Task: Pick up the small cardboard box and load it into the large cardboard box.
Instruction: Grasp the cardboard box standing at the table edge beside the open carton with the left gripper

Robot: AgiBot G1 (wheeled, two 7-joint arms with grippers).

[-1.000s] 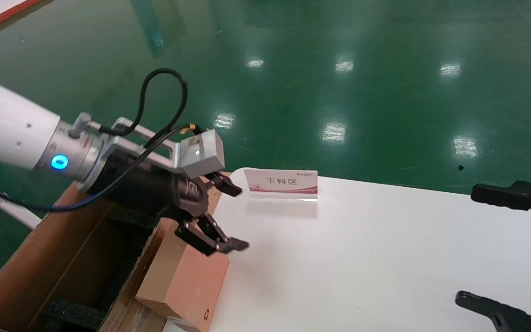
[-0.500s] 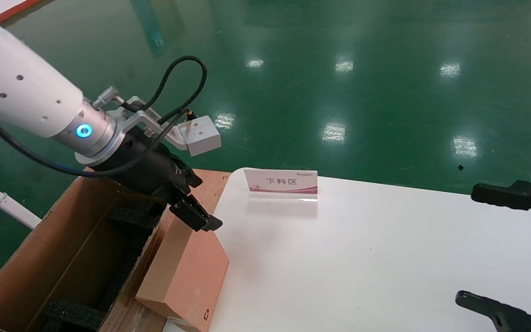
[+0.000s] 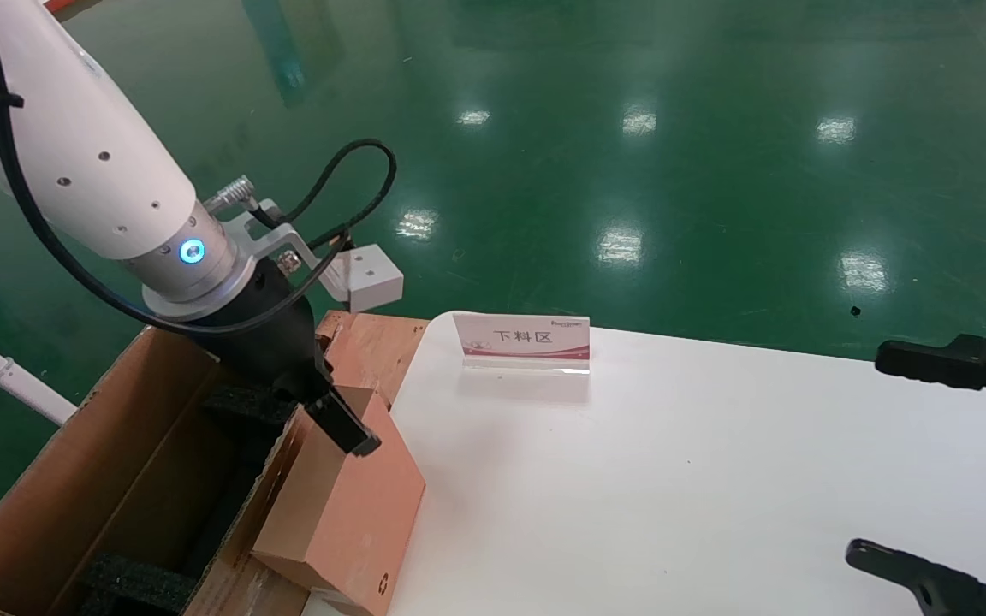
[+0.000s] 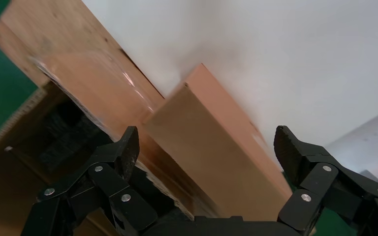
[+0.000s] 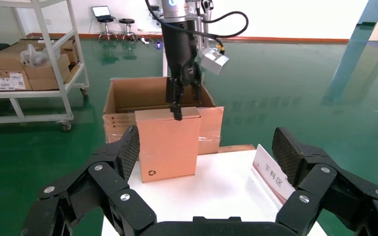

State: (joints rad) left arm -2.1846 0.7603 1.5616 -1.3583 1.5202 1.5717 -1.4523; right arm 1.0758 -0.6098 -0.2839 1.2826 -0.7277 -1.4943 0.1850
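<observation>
The small cardboard box (image 3: 347, 505), orange-brown with a recycling mark, stands on edge at the white table's left edge and leans on the flap of the large cardboard box (image 3: 142, 445). My left gripper (image 3: 343, 423) points down at its top edge, open. In the left wrist view the gripper (image 4: 206, 147) straddles the small box (image 4: 211, 142), and its fingers (image 4: 128, 147) stand clear of both faces. The right wrist view shows the small box (image 5: 167, 145), the left gripper (image 5: 179, 105) and the large carton (image 5: 142, 93). My right gripper (image 3: 904, 462) is open and empty at the table's right edge.
A small sign card (image 3: 523, 340) stands at the back of the white table (image 3: 673, 479). Black foam (image 3: 236, 406) lines the carton. A taped flap (image 4: 44, 49) lies beside the small box. A metal rack with boxes (image 5: 29, 59) stands behind on the green floor.
My left gripper has swung from pointing sideways over the table to pointing down. It has come back to the small box's top edge. The box and the right arm have not moved.
</observation>
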